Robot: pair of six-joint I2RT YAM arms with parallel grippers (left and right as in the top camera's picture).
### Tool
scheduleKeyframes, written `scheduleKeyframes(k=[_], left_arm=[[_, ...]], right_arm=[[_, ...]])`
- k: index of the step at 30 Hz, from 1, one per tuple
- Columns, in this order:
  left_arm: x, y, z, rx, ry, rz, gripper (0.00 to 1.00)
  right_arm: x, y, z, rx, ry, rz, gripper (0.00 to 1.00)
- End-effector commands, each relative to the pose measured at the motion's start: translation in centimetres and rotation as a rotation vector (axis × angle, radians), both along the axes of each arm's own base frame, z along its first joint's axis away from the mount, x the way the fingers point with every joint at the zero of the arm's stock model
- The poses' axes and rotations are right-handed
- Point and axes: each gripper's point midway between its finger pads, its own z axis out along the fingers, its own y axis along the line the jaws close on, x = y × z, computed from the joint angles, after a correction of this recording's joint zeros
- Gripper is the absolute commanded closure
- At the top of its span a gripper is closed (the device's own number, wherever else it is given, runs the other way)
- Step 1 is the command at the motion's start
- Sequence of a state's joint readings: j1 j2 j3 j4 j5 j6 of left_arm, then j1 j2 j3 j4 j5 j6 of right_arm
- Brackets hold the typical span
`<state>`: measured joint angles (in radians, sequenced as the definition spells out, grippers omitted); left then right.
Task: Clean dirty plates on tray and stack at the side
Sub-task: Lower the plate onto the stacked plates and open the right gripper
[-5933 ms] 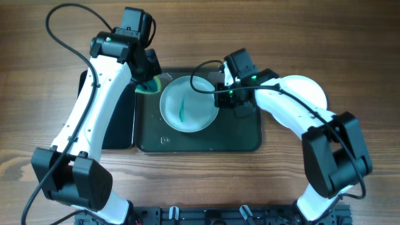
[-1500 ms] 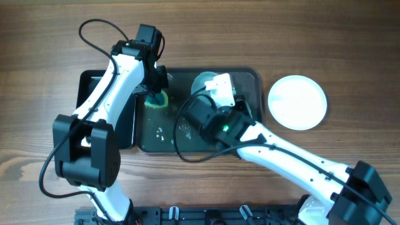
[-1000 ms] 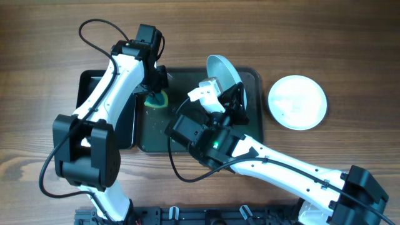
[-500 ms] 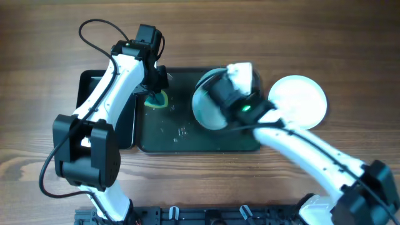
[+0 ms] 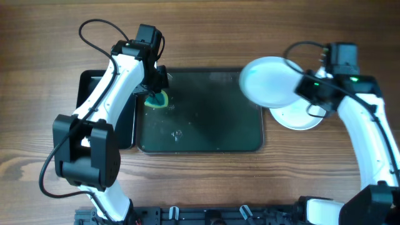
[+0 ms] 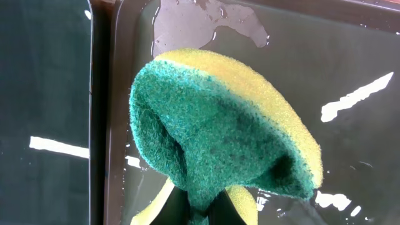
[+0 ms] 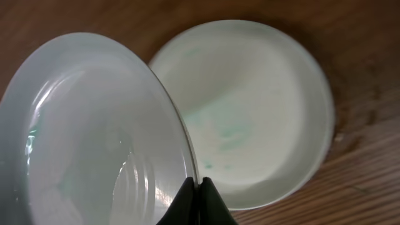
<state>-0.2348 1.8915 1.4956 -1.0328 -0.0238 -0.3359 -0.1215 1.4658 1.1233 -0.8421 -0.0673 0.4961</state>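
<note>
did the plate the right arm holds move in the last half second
Yes. The held plate moved right, from over the tray's middle to its right edge, partly above the white plate beside the tray.

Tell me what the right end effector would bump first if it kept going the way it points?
Probably the round white plate lying on the brown wooden table, straight beyond the right end effector and the pale glossy plate it grips. The gap is hard to judge.

Wood-grain table (image 5: 37, 37) with dark tray (image 5: 206, 125), narrower black tray (image 5: 123, 127), white plate (image 5: 294, 120).
</note>
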Motion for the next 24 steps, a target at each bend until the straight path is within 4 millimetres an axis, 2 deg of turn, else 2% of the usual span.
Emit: scheduleKeyframes(k=[1, 4, 6, 10, 12, 14, 17, 18, 21, 24], left_arm=[[0.4, -0.4, 1.1, -0.021, -0.030, 0.005, 0.96], [0.4, -0.4, 1.1, -0.021, -0.030, 0.005, 0.96], [0.4, -0.4, 1.1, -0.021, -0.029, 0.005, 0.96], [0.5, 0.2, 1.1, 0.013, -0.036, 0.011, 0.96], [0.4, 1.0, 1.1, 0.041, -0.033, 0.023, 0.96], [0.2, 3.3, 1.4, 0.094, -0.025, 0.062, 0.96], [-0.2, 5.5, 1.9, 0.105, -0.010, 0.078, 0.96], [-0.3, 6.4, 2.2, 0.107, -0.009, 0.088, 0.96], [-0.5, 9.7, 3.0, 0.109, -0.015, 0.150, 0.96], [-0.7, 12.2, 2.8, 0.113, -0.004, 0.154, 0.96]], right_arm=[[-2.9, -3.8, -3.2, -0.022, 0.066, -0.128, 0.96], [-4.1, -5.4, -5.3, -0.039, 0.084, -0.187, 0.96], [-4.3, -5.6, -6.2, -0.038, 0.076, -0.199, 0.96], [-4.6, -6.7, -6.7, -0.092, 0.076, -0.244, 0.96], [-4.2, -7.0, -6.6, -0.107, 0.060, -0.248, 0.83], [-4.1, -7.0, -6.5, -0.111, 0.057, -0.231, 0.79], [-4.1, -6.9, -6.5, -0.109, 0.055, -0.228, 0.58], [-3.9, -6.6, -6.4, -0.093, 0.049, -0.221, 0.54], [-2.3, -4.0, -5.6, 0.030, -0.014, -0.079, 0.47], [-0.6, -1.0, -3.7, 0.154, -0.102, 0.086, 0.36]])
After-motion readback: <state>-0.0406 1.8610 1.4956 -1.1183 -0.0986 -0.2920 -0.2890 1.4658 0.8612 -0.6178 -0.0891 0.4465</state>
